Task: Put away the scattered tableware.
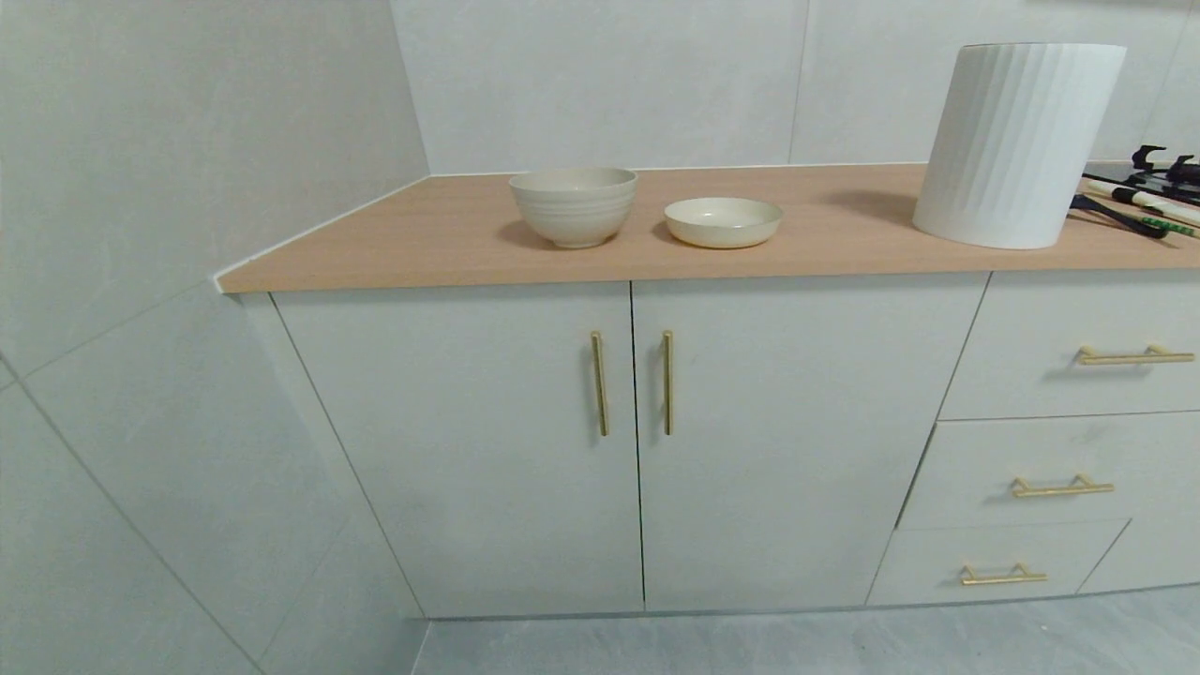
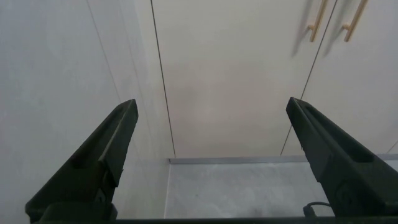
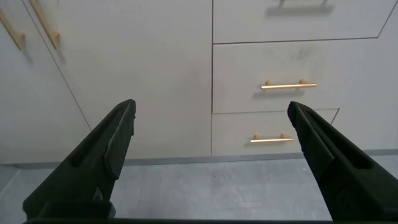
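Note:
A ribbed beige bowl [image 1: 573, 205] stands on the wooden countertop [image 1: 422, 239], left of centre. Just to its right lies a shallow cream dish [image 1: 723, 221]. Both are upright and apart from each other. My left gripper [image 2: 211, 109] hangs low in front of the left cabinet door, open, with nothing between its dark fingers [image 2: 109, 149]. My right gripper [image 3: 211, 112] is also low, facing the drawer fronts, open and holding nothing.
A tall white ribbed canister [image 1: 1017, 141] stands at the counter's right. Utensils [image 1: 1139, 202] lie beyond it. Below are two closed cabinet doors with gold handles [image 1: 600, 382] and several drawers [image 1: 1064, 483]. A wall closes in the left side.

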